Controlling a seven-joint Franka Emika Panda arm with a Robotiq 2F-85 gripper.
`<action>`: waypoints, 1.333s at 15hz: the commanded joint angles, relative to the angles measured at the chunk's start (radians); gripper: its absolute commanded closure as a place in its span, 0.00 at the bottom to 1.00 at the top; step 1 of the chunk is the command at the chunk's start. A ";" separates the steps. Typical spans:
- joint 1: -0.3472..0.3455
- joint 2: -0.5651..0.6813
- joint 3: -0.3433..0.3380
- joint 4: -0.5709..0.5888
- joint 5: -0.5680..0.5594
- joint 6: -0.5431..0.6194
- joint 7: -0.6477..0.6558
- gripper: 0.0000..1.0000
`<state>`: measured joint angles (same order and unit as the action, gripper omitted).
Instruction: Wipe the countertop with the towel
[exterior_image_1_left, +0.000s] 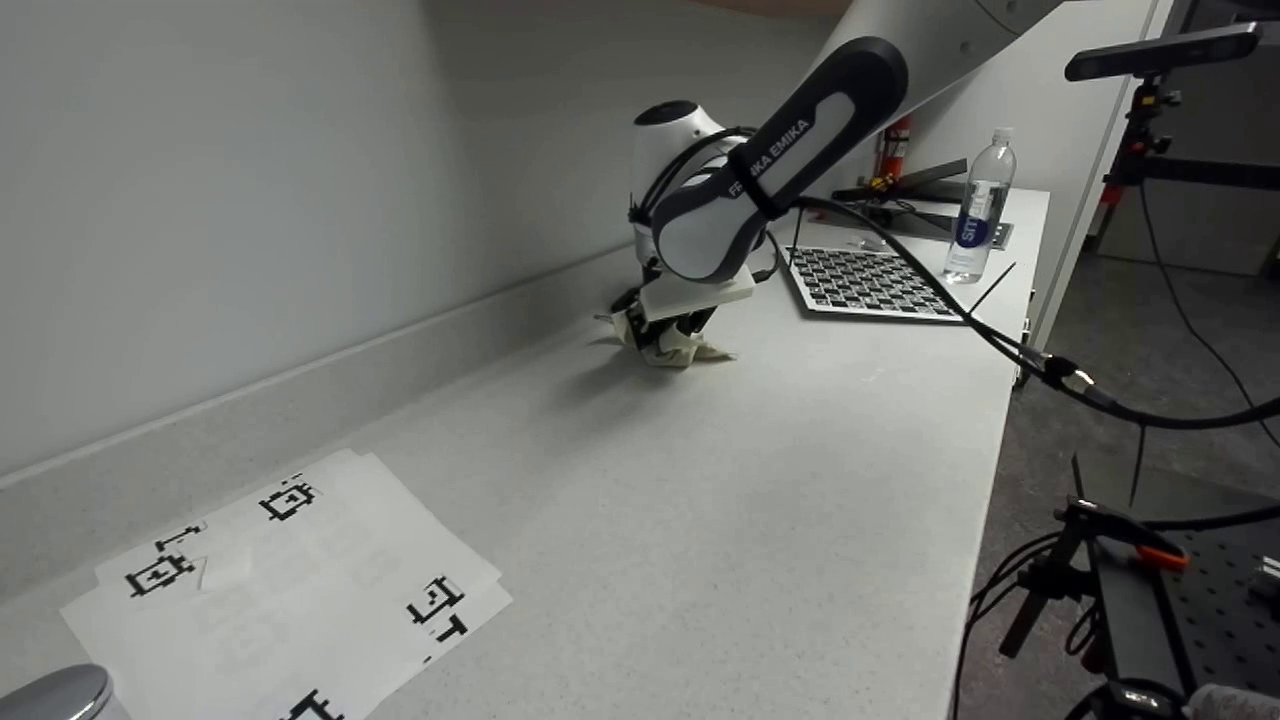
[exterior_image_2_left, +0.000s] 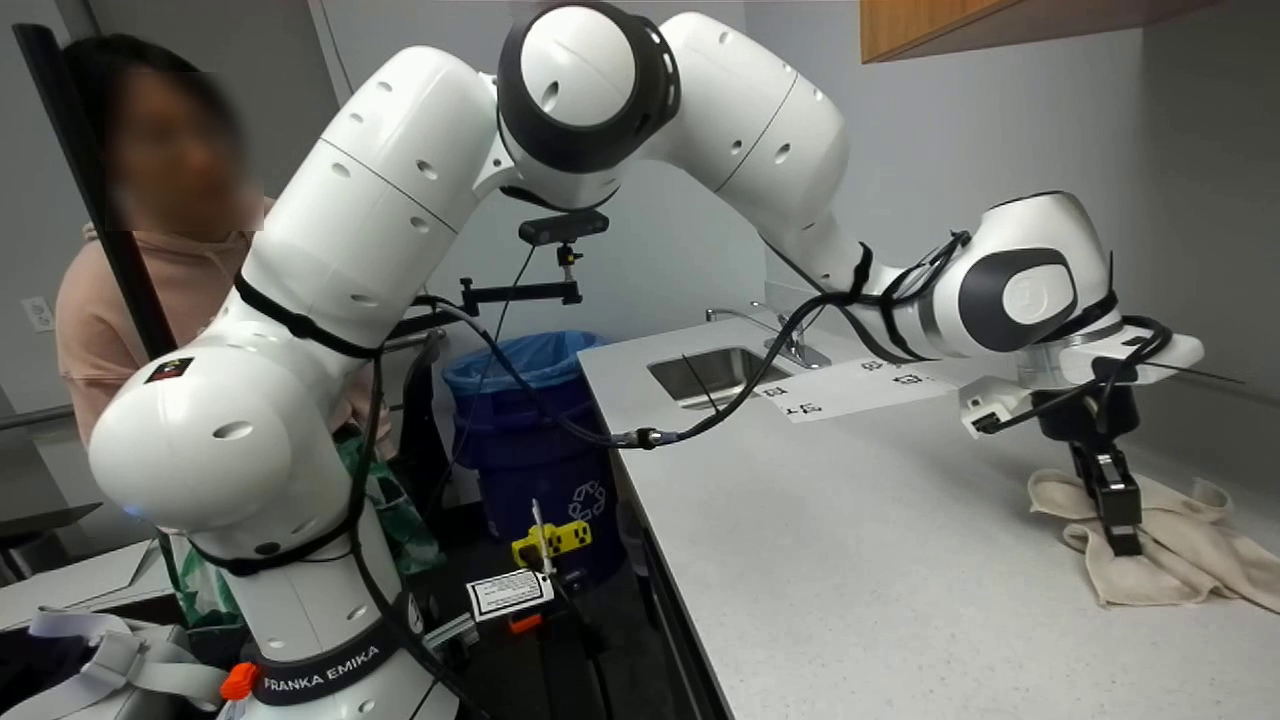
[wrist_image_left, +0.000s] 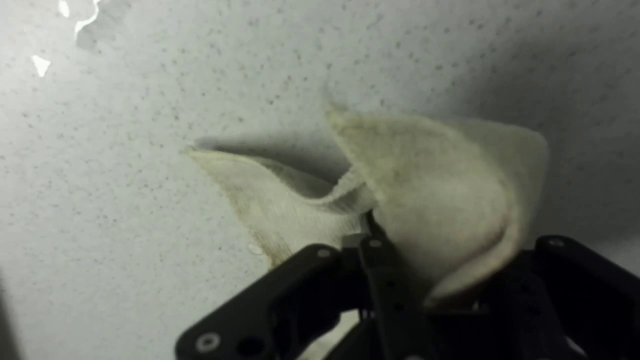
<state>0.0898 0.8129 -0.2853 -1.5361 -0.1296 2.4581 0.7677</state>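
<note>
set to wipe, probably not finished

in an exterior view, my gripper (exterior_image_2_left: 1125, 543) points down into the towel (exterior_image_2_left: 1165, 578), which lies crumpled on the countertop (exterior_image_2_left: 850, 580) near the wall (exterior_image_2_left: 1205, 220). bringing cloth to surface is done. only here do i see the sink (exterior_image_2_left: 735, 365); my fingers (exterior_image_2_left: 1116, 497) line up edge-on, hiding how they close.

in an exterior view, a bottle (exterior_image_1_left: 977, 225) and a patterned board (exterior_image_1_left: 855, 285) sit beyond the towel, shown nowhere else; cloth pokes out on both sides of me.

in the wrist view, a fold of the towel bulges up, seemingly between my fingers, so i judge i pinch it, though cloth hides one of them. bright glints (wrist_image_left: 41, 65) sit upper left, which i cannot clearly make out in either exterior view; i take them for wetness left to wipe.
</note>
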 joint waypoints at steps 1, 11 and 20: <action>-0.049 0.087 -0.016 0.115 0.024 -0.057 0.039 0.98; -0.142 0.092 0.002 0.157 0.039 -0.159 0.044 0.97; -0.068 -0.045 0.067 -0.033 0.015 -0.126 -0.038 0.97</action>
<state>-0.0093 0.8361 -0.2486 -1.4560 -0.1217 2.3177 0.7750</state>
